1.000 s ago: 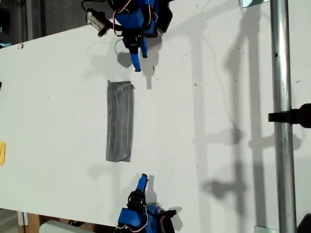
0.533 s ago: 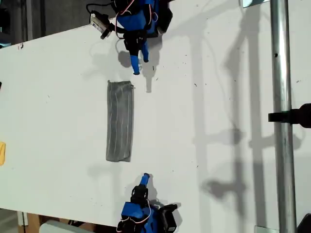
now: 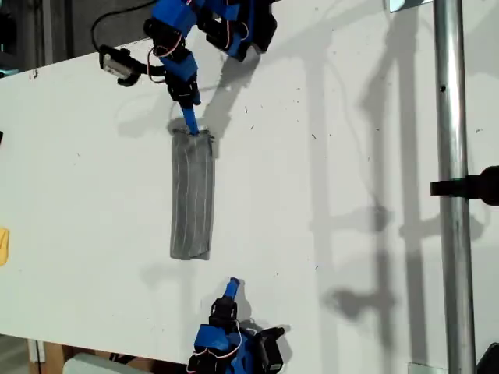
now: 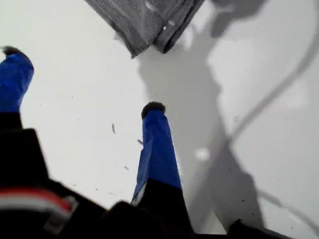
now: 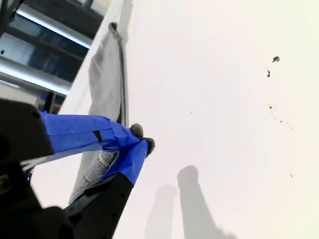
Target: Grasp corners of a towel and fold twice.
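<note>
Grey striped towel (image 3: 192, 196) lay folded narrow on the white bench (image 3: 327, 156); my second tool (image 3: 189, 125) pinched its end, my first tool (image 4: 82, 82) gaped nearby.

You're looking at a plain white tabletop (image 3: 93, 202), scuffed with small dark specks and crossed by long soft shadows. On the exterior view's right a shiny metal pole (image 3: 455, 195) runs top to bottom with a black clamp (image 3: 472, 185) on it. Beyond the table's far left edge it's dark.
</note>
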